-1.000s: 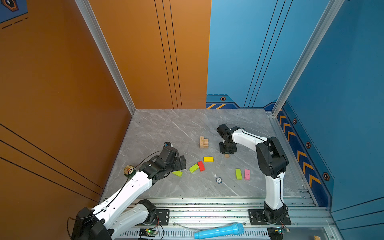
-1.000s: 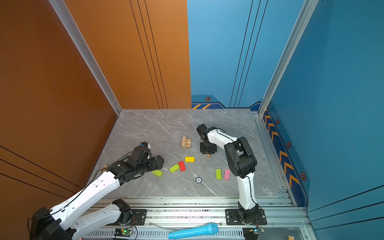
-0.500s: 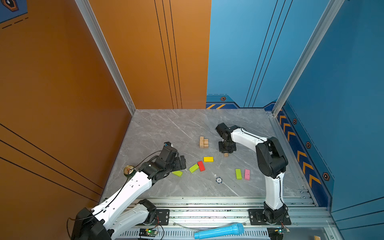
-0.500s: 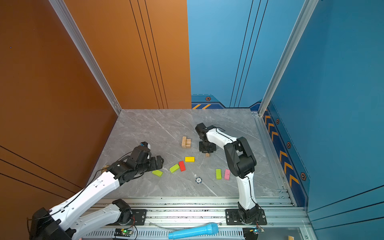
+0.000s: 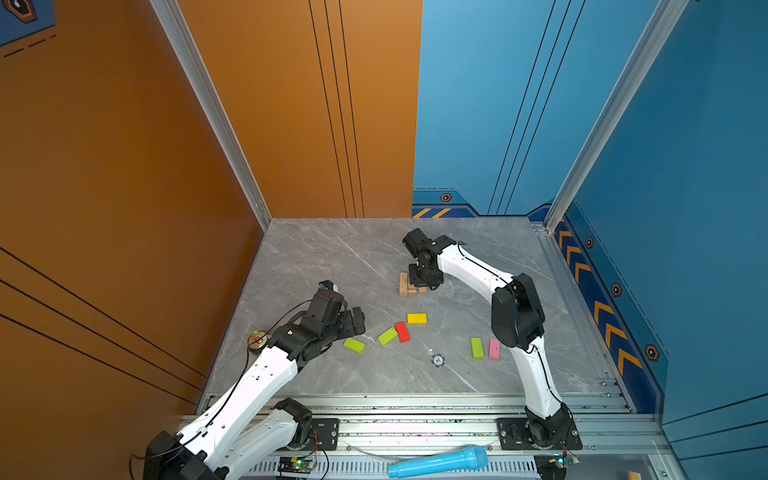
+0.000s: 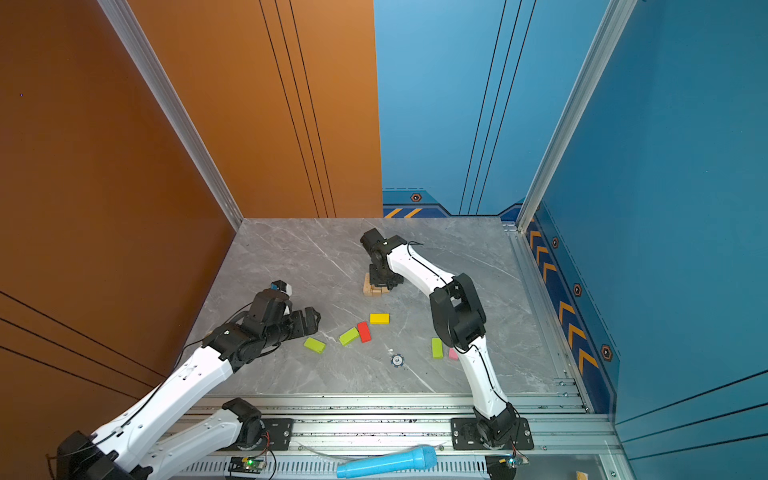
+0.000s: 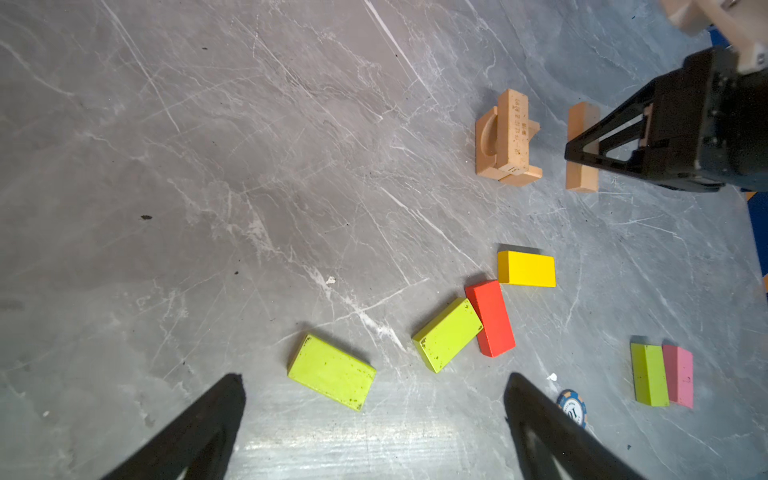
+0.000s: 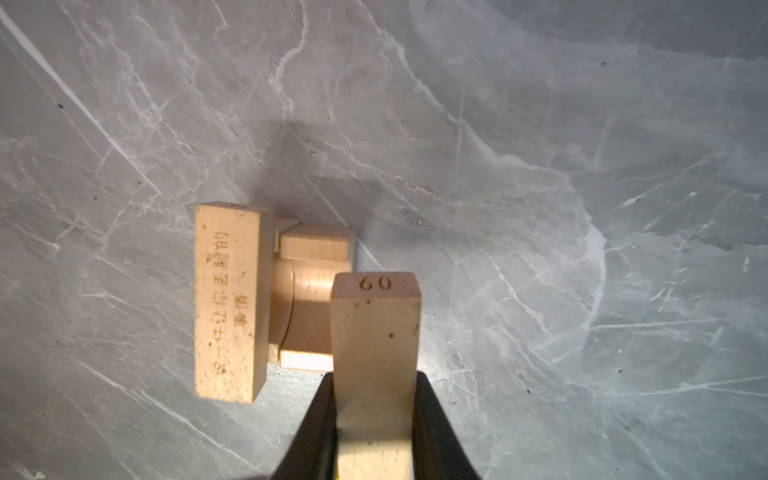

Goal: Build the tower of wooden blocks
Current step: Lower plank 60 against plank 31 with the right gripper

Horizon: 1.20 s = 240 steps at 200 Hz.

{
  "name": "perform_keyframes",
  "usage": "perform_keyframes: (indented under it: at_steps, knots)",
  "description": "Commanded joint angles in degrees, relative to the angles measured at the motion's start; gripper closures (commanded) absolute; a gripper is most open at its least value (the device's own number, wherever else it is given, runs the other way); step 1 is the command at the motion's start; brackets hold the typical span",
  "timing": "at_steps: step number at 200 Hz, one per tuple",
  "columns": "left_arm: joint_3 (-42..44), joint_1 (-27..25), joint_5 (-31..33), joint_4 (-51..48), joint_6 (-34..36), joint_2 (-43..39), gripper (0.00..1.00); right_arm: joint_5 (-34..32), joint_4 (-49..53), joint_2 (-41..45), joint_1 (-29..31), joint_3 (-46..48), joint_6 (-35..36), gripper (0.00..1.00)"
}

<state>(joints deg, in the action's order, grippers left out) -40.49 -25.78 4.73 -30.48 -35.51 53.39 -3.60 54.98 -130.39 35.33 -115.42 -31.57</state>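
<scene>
Right claw (image 8: pixel 374 376), clamped on tan block (image 8: pixel 376 324), now nearer tower (image 8: pixel 226 303); left claw (image 7: pixel 374 380) apart.

**Blocks Lying Spread Before The Stack**

The stack (image 5: pixel 404 286) is sitting toward the rear of the table (image 5: pixel 332 257). Just right of it, the right gripper (image 5: pixel 422 286) is holding the gripped block (image 8: pixel 376 332). In front of the stack, 1 single block (image 5: pixel 416 318) is lying, with 2 touching blocks (image 5: pixel 400 331) just ahead-left of it. Further left, the leftmost block (image 5: pixel 354 345) is lying just before the left gripper (image 5: pixel 360 323). The side-by-side pair (image 5: pixel 478 348) is lying front-right, and the token (image 5: pixel 437 360) is sitting between the groups.
</scene>
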Motion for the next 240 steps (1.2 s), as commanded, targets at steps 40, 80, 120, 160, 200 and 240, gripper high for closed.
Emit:
perform_keyframes:
  at_steps: [40, 80, 120, 160, 200, 240]
  knots:
    - [1.47, 2.13, -3.05, 0.23, 1.75, -1.15, 0.01, 0.20, 5.57, -4.14, 0.94, -7.76, -2.35, 0.79]
    - [1.37, 2.56, -3.63, 0.52, 1.84, -1.18, 0.01, 1.06, 5.75, -5.50, 1.14, -9.41, -2.88, 0.79]
    - [1.47, 2.75, -3.78, 0.51, 1.77, -1.42, 0.01, 1.86, 6.08, -6.54, 1.14, -11.17, -2.97, 0.79]
    - [1.64, 2.84, -3.77, 0.51, 1.80, -1.62, 0.01, 2.22, 6.46, -7.27, 1.16, -11.89, -2.97, 0.79]
    - [1.73, 2.93, -3.77, 0.55, 1.80, -1.87, 0.01, 2.34, 6.62, -7.53, 1.22, -11.95, -2.84, 0.78]
    - [1.88, 2.93, -3.70, 0.51, 1.76, -1.99, 0.01, 2.51, 6.63, -7.91, 1.22, -12.38, -2.90, 0.77]
